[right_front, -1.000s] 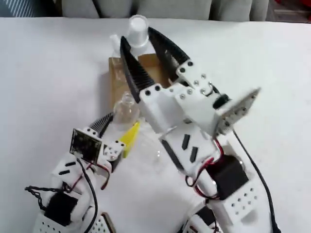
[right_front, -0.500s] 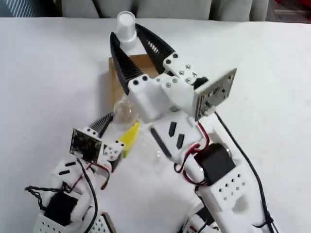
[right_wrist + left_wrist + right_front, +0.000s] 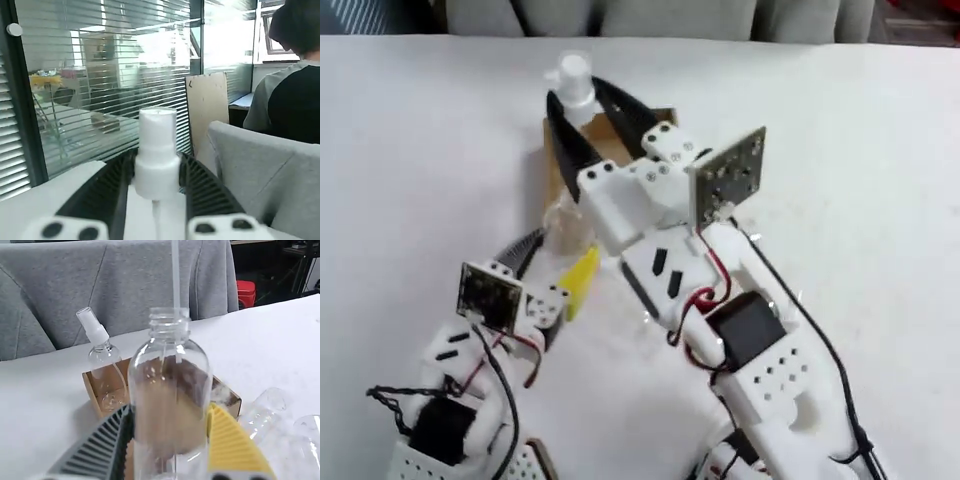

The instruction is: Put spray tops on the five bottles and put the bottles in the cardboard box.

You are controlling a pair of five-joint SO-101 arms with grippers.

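Second bottle being capped, one in the box

The left gripper [image 3: 167, 415] has its jaws closed on an open-necked bottle [image 3: 170, 380], upright at the near left corner of the cardboard box [image 3: 91, 387]. The right gripper [image 3: 576, 92] clamps a spray top [image 3: 156, 150] above it, with the tube [image 3: 176, 270] reaching into the neck and the top not yet seated. One capped bottle [image 3: 102, 357] stands in the box. At least two topless bottles [image 3: 267, 407] lie on the table, so most of the job looks undone.

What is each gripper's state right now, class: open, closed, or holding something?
Left gripper: closed on an uncapped clear bottle.
Right gripper: closed on a white spray top.
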